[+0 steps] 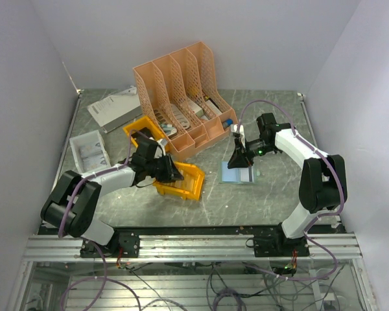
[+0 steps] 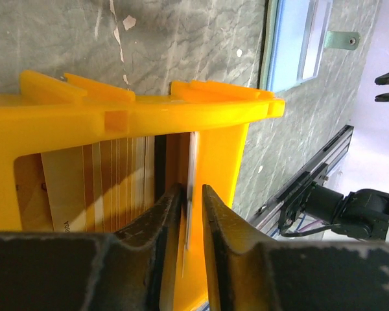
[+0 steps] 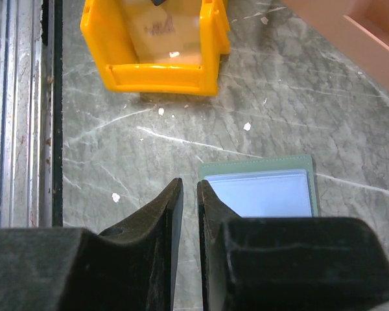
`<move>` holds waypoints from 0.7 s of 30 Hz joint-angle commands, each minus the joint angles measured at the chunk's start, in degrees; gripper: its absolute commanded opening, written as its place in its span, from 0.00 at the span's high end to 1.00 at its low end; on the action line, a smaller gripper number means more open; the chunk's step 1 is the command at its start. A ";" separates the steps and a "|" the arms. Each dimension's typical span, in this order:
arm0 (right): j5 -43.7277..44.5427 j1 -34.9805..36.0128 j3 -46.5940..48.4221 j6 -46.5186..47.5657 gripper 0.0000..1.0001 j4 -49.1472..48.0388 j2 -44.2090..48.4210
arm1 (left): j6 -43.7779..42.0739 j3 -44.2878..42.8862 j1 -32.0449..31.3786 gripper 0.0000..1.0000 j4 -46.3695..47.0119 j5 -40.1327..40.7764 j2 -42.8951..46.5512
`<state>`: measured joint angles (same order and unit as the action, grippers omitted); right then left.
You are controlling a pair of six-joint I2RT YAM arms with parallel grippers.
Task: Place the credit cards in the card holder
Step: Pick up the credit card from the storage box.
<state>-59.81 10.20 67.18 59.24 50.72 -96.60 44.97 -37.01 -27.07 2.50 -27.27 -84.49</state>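
Left tool (image 2: 190, 193), jaws narrowly apart, straddles a pale card (image 2: 192, 155) inside the yellow bin (image 2: 149, 116), beside its wall.

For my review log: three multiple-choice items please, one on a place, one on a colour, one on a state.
1. Where is the card holder? A in the white tray; B on the table beside the right gripper; C in the peach file rack.
2. Its inside colour? A light blue; B red; C black.
3. The pale card between the fingers of the left gripper? A flat on the table; B on edge in the yellow bin; C inside the holder.
B: lies on the table top. A: blue panel faces up. B: stands upright in the bin.
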 commanded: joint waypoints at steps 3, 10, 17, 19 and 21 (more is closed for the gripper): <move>-0.66 0.00 1.36 0.97 0.84 0.53 -0.96 | 0.19 0.80 0.70 0.65 1.72 -1.72 1.10; -0.57 -0.05 1.30 1.04 0.84 0.61 -0.80 | -0.31 1.02 0.79 0.67 1.09 -1.37 0.57; -0.66 -0.01 1.43 1.22 0.84 0.77 -1.00 | -1.54 -0.25 1.06 0.84 -2.56 0.68 2.47; -0.73 -0.03 1.40 1.35 0.84 0.92 -0.97 | -1.91 -0.57 1.05 0.88 -3.69 1.40 2.93; -0.74 -0.01 1.38 1.40 0.84 0.96 -0.96 | -2.43 -1.06 1.06 0.89 -5.26 2.38 3.68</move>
<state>-59.81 10.20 67.18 59.46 50.94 -96.64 44.16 -36.47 -26.57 0.38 -26.76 -83.09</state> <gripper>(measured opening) 0.157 0.122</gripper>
